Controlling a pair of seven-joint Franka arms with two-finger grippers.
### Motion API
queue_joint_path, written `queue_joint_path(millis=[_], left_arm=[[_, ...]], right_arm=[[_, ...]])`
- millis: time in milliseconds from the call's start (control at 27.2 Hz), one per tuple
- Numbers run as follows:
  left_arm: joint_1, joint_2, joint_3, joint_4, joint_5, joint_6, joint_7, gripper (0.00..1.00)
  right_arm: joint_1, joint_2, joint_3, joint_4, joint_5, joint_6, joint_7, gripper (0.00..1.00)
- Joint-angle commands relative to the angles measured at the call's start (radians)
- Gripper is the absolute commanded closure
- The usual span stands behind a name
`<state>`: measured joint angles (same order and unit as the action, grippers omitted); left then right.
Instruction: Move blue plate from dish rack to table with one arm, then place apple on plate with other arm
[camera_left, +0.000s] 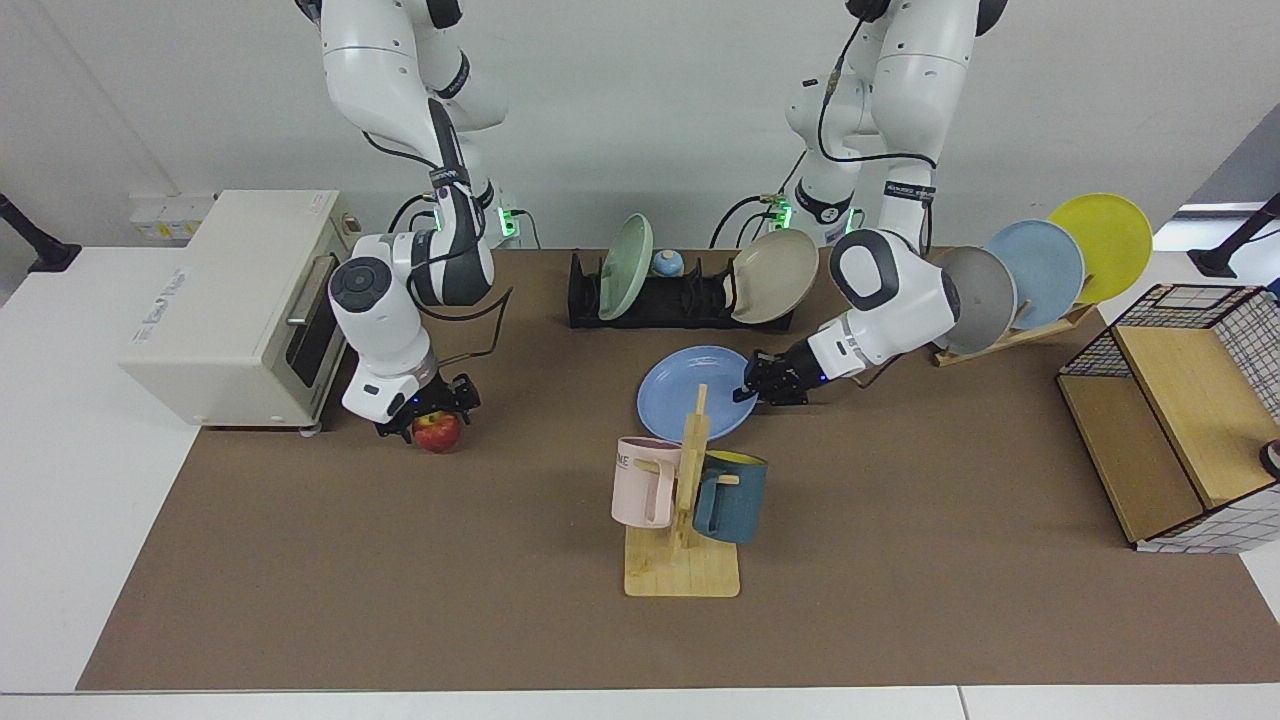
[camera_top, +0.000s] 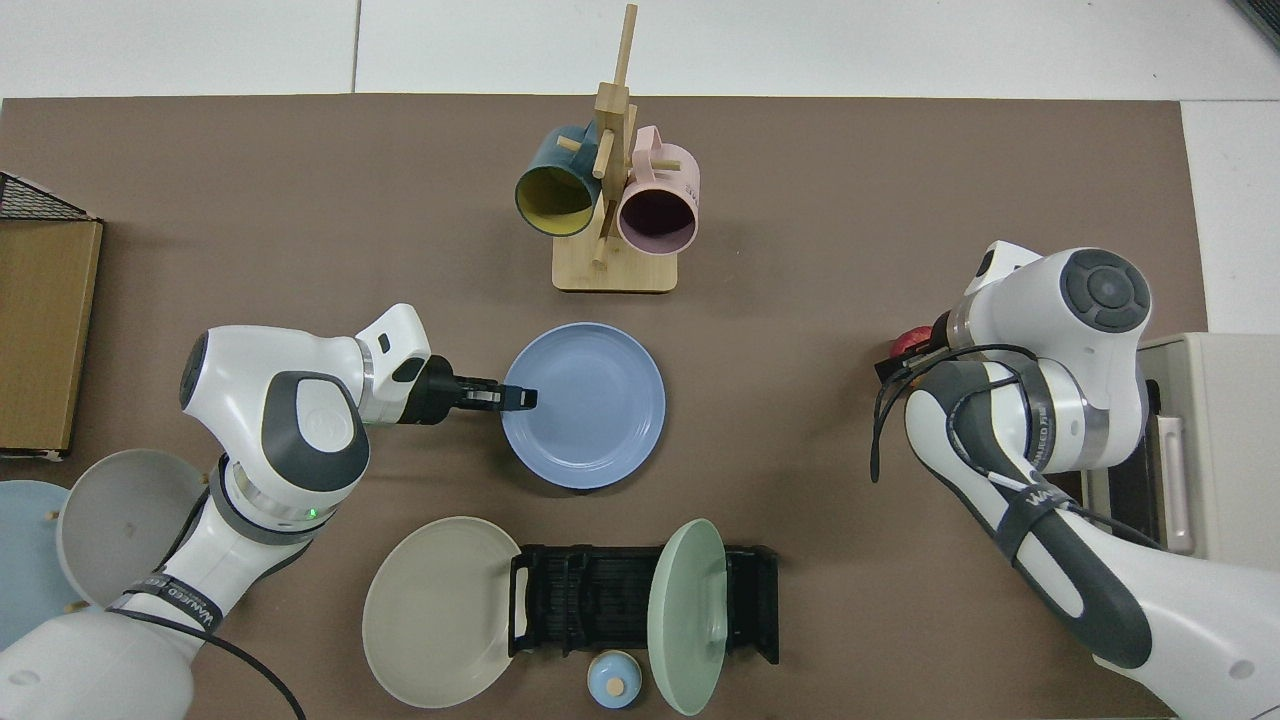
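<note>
Top view: one blue plate (camera_top: 590, 405), two mugs (camera_top: 556, 195).

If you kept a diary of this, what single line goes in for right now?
blue plate: flat on table | left gripper: gripping plate rim | right gripper: at apple | dish rack: plate gone

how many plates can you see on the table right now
6: blue plate flat on the mat; green plate and beige plate at the black rack; grey, pale blue, yellow in the wooden rack.
</note>
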<state>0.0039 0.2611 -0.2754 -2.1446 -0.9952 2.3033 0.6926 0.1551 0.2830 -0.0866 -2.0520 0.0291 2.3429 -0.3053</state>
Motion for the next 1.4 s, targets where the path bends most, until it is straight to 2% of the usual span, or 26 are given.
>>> queue_joint_path(millis=[0,37,110,147,184,258,368,626,736,847,883,957,1104,1362], left_arm=[[-0.021,-0.013,0.007,-0.021,-0.014,0.027,0.021,0.88],[-0.021,-0.013,0.007,-0.021,-0.014,0.027,0.016,0.85],[-0.022,-0.013,0.007,-0.021,-0.014,0.025,0.002,0.75],[-0.022,-0.013,0.007,-0.021,-0.013,0.025,-0.005,0.7],[-0.025,-0.014,0.007,-0.02,-0.013,0.025,-0.013,0.63],[-0.038,-0.02,0.008,-0.017,-0.003,0.027,-0.034,0.48],[-0.042,-0.039,0.009,-0.011,0.058,0.025,-0.097,0.39],[-0.051,-0.095,0.005,0.026,0.351,-0.002,-0.367,0.36],[-0.051,-0.117,0.007,0.052,0.406,-0.054,-0.427,0.35],[-0.042,-0.12,0.01,0.101,0.466,-0.102,-0.482,0.3],[-0.041,-0.12,0.015,0.124,0.507,-0.12,-0.502,0.25],[-0.039,-0.12,0.019,0.185,0.619,-0.183,-0.554,0.16],[-0.039,-0.135,0.024,0.296,0.805,-0.332,-0.628,0.16],[-0.044,-0.223,0.079,0.411,0.895,-0.547,-0.633,0.14]], right_arm=[[-0.006,0.01,0.002,-0.008,0.023,0.036,-0.09,0.1],[-0.005,0.013,0.002,-0.005,0.023,0.036,-0.113,0.27],[-0.006,0.016,0.002,0.009,0.023,0.035,-0.15,0.79],[-0.008,0.016,0.002,0.013,0.025,0.03,-0.152,0.93],[-0.005,0.015,0.002,0.016,0.028,0.027,-0.15,1.0],[-0.005,0.004,0.002,0.026,0.028,0.016,-0.144,1.0],[-0.005,-0.016,0.002,0.048,0.029,-0.011,-0.137,1.0],[0.026,-0.041,0.004,0.151,0.048,-0.14,0.003,1.0],[0.09,-0.061,0.004,0.151,0.048,-0.149,0.121,1.0],[0.188,-0.071,0.002,0.15,0.046,-0.158,0.259,1.0],[0.222,-0.073,0.001,0.151,0.045,-0.158,0.297,1.0],[0.283,-0.077,0.001,0.154,0.045,-0.158,0.372,1.0],[0.328,-0.088,0.004,0.154,0.046,-0.158,0.411,1.0],[0.411,-0.091,0.004,0.156,0.049,-0.139,0.52,1.0]])
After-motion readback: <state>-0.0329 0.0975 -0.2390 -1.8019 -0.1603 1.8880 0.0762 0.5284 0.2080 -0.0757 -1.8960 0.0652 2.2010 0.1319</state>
